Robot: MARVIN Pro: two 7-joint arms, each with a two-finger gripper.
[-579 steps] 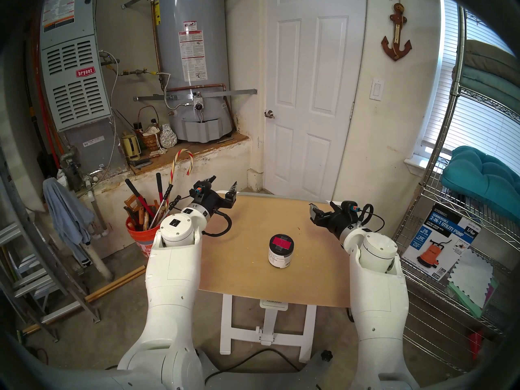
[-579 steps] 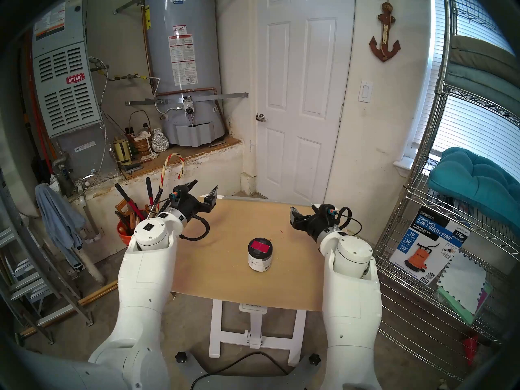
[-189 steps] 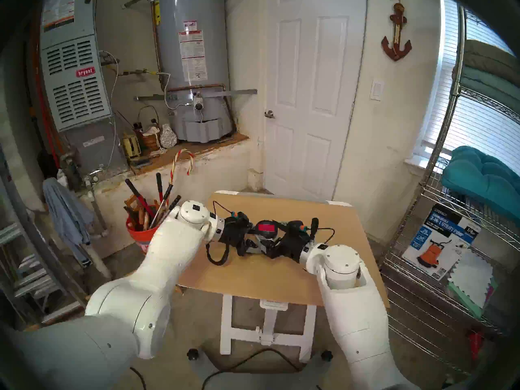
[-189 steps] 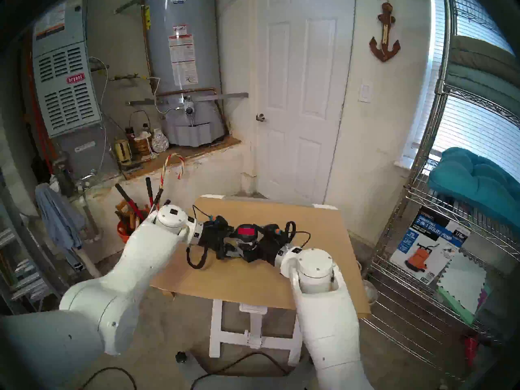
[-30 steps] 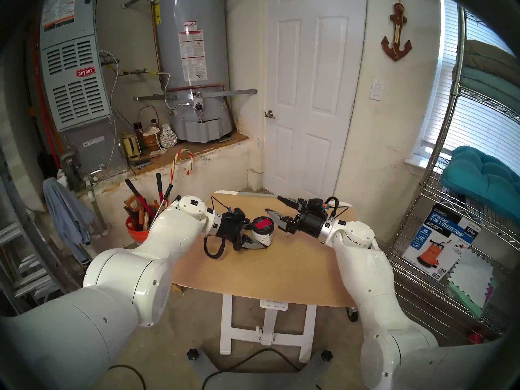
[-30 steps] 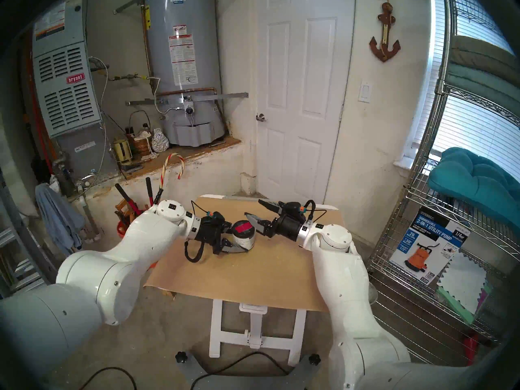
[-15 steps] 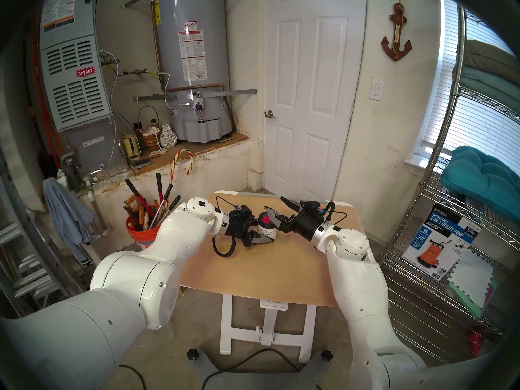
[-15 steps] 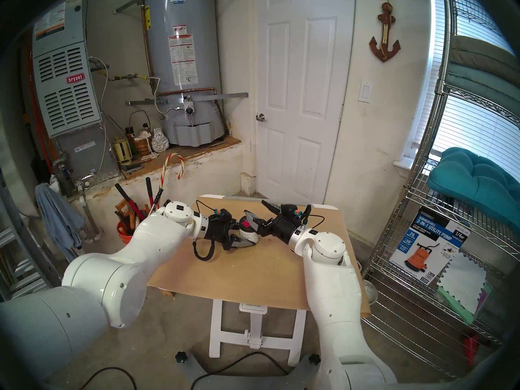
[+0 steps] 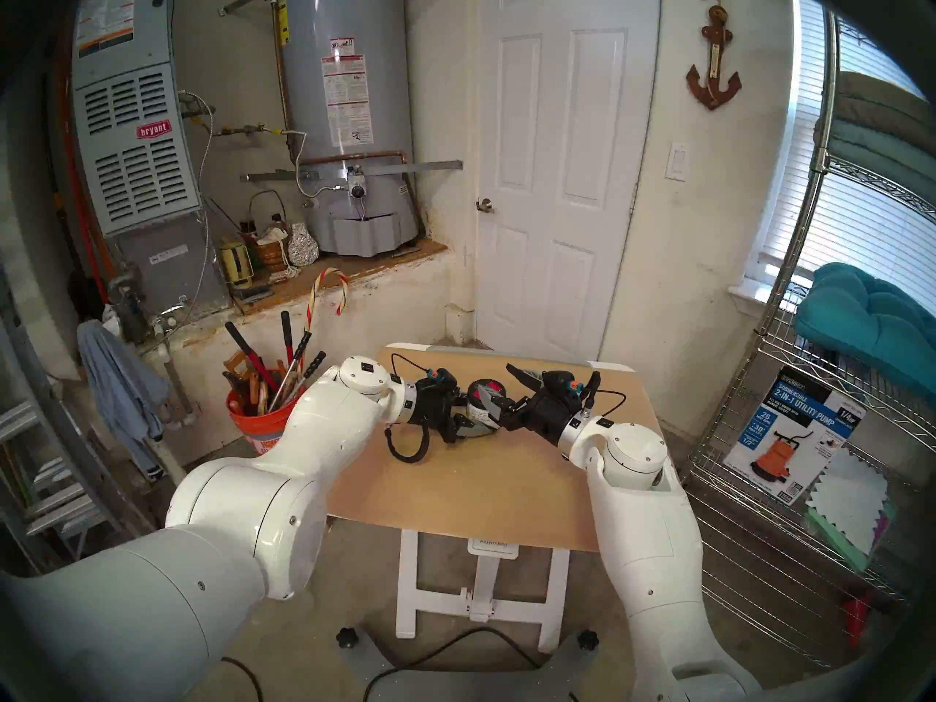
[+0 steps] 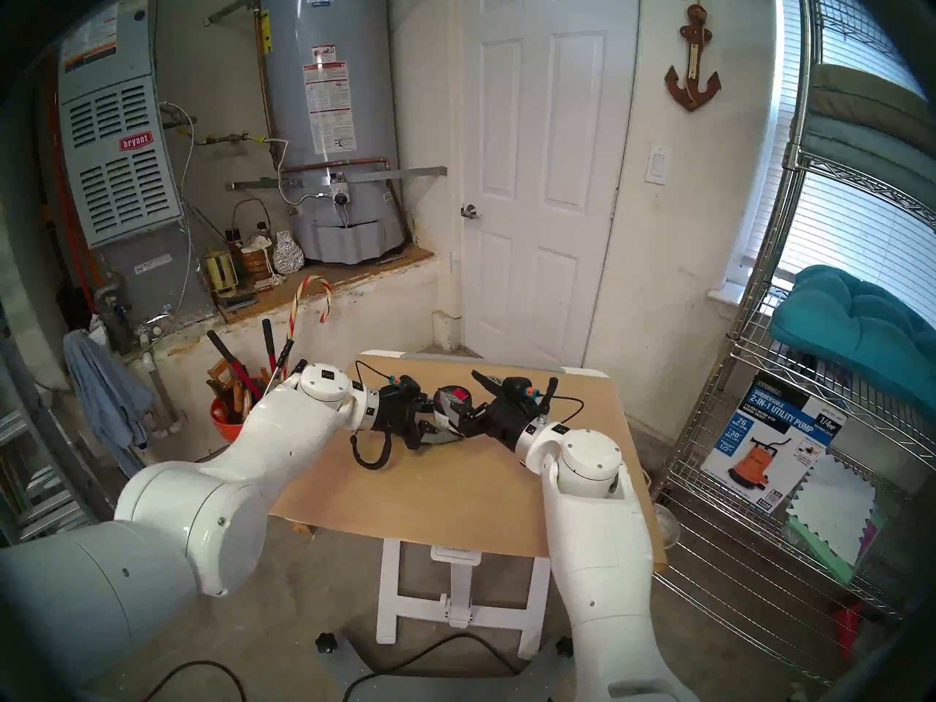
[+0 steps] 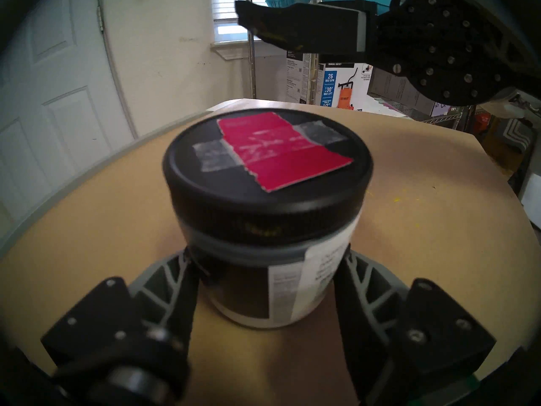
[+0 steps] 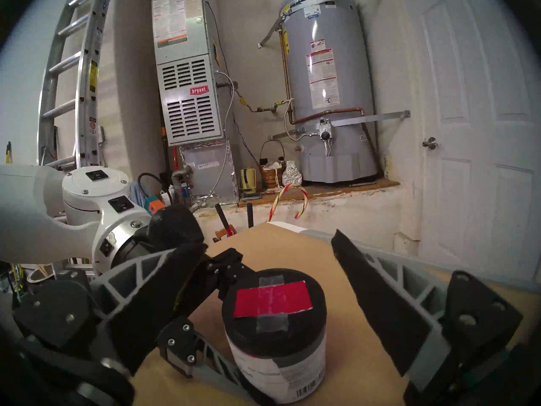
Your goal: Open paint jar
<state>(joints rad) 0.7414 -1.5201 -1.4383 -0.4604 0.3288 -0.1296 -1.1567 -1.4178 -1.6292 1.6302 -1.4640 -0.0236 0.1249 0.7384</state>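
Note:
The paint jar point(image 9: 478, 413) stands upright on the brown tabletop point(image 9: 481, 493), with a white-grey label and a black lid point(image 11: 268, 174) that carries a taped red patch. My left gripper point(image 11: 268, 282) is shut on the jar's body below the lid, one finger point(image 11: 175, 282) on each side. My right gripper point(image 12: 269, 244) is open, its two fingers point(image 12: 380, 294) standing left and right of the lid without touching it. The left wrist view shows one right finger point(image 11: 292, 24) hovering above and beyond the lid. In the head views the right gripper point(image 9: 499, 387) partly covers the lid.
An orange bucket of long-handled tools point(image 9: 253, 422) stands by the table's left edge. A wire shelf point(image 9: 790, 432) with a pump box is close on the right. A white door point(image 9: 552, 179) lies behind the table, and a ladder point(image 12: 73, 74) is at far left.
My right gripper, still open, has moved left from beside the jar to straddle its lid. The left gripper has closed on the jar; the jar shifted slightly away from me.

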